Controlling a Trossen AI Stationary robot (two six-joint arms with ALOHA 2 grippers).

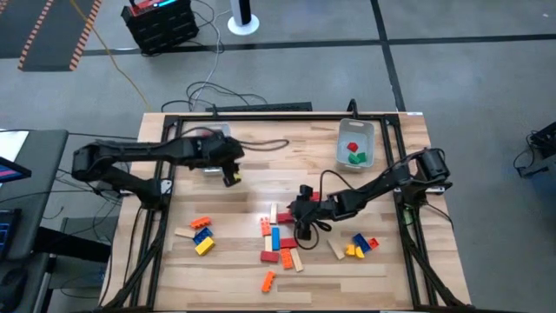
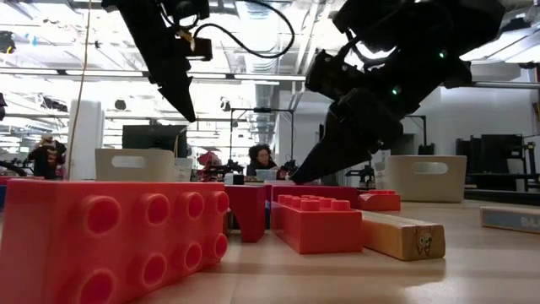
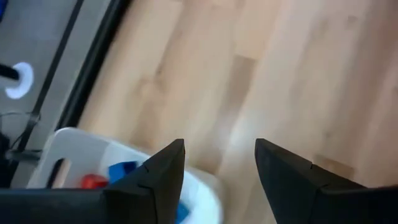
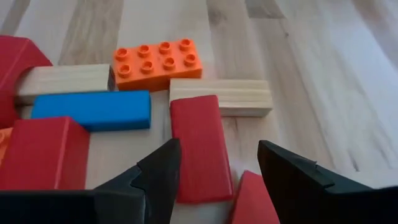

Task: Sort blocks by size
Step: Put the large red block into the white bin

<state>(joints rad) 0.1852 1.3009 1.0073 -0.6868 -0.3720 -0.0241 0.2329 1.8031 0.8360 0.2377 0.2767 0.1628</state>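
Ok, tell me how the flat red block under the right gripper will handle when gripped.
The red block looks rigid, so probably won't flex. It lies flat, so unlikely to roll. Its smooth faces may slip between the right gripper's open fingers.

wooden table (image 1: 243, 187), scattered blocks (image 1: 280, 241), bins (image 1: 356, 143)

We see two dark, matte arms built of blocky jointed segments. The left arm (image 1: 148, 156) carries a small yellow mark near its wrist and a thin black cable looping off it. The right arm (image 1: 382, 187) shows small green indicator lights on its housing. Each ends in two black, wedge-shaped fingers (image 4: 158, 177).
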